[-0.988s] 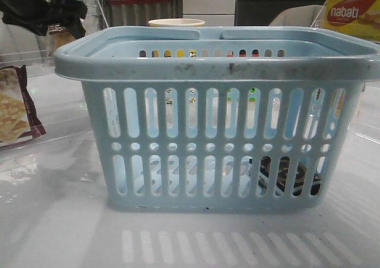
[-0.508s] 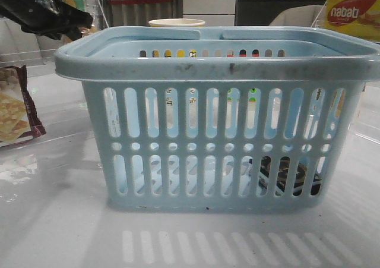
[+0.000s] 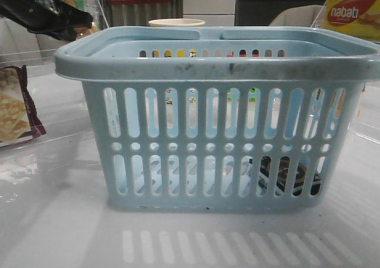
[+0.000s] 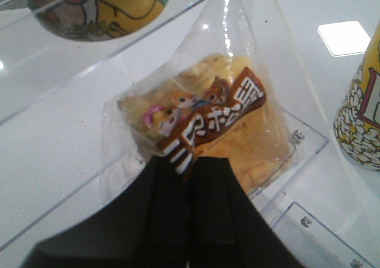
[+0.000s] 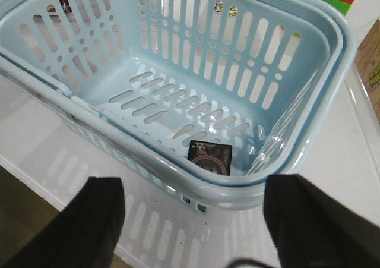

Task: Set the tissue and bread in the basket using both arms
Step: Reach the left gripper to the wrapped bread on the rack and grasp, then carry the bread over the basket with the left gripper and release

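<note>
White table (image 3: 53, 220) | basket (image 3: 214, 66) holds tissue (image 5: 210, 157) | left end effector (image 4: 189, 167) pinching bread (image 4: 225, 125) bag | right end effector (image 5: 193, 220) spread wide above basket

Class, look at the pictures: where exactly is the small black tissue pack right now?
The tissue lies flat on the floor of the basket, in a corner; in the front view it shows through the slots at lower right.

the basket (image 3: 219, 119), pale blue with slotted sides, round holes and a thick scuffed rim, is seen standing upright. the tissue (image 5: 210, 157), a small flat black pack, is found lying on the basket floor in one corner. the bread (image 4: 219, 131), golden in a clear bag with a dark label band, appears pinched at one edge.
</note>
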Motion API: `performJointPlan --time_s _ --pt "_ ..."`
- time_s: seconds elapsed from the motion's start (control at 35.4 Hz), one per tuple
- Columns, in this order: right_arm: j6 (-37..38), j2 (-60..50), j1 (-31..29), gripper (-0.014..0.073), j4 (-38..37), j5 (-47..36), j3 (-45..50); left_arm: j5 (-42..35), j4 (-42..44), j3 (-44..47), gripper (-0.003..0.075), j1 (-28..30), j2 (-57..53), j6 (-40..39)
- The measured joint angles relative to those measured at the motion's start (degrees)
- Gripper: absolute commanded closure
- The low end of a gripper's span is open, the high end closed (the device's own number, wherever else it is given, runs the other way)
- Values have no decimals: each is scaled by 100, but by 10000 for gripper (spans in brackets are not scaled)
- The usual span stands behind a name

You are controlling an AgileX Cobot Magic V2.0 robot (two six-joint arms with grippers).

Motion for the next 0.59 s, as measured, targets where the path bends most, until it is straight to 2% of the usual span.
performJointPlan --time_s 0.34,0.59 --pt "0 0 0 3 0 9 0 443 0 0 629 -107 -753 0" --pt "0 0 0 3 0 9 0 1363 0 0 629 -408 -1508 0"
